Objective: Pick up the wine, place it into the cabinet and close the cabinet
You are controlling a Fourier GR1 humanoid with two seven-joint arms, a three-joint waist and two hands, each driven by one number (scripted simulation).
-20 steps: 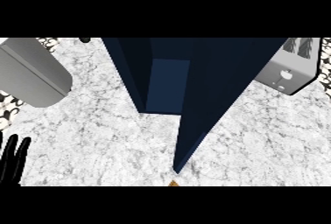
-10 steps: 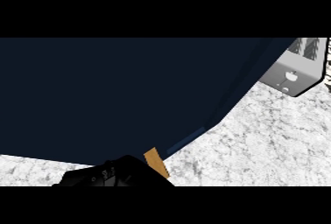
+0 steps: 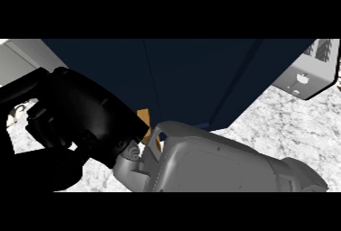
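The dark navy cabinet fills the top of the head view, and a small tan strip shows at its lower edge. My right hand is a big black mass close to the view, at the left in front of the cabinet's lower left part. Its grey forearm comes in from the lower right and crosses the middle. Whether it holds anything is hidden. A black shape at the lower left edge looks like part of my right hand. No wine bottle is visible.
A grey appliance stands at the upper right, next to the cabinet. Another grey object sits at the upper left edge. White marble counter shows to the right of the forearm.
The right forearm and hand have risen from the lower edge across the middle and now cover the left. The navy surface that filled the view half a second ago has drawn back.
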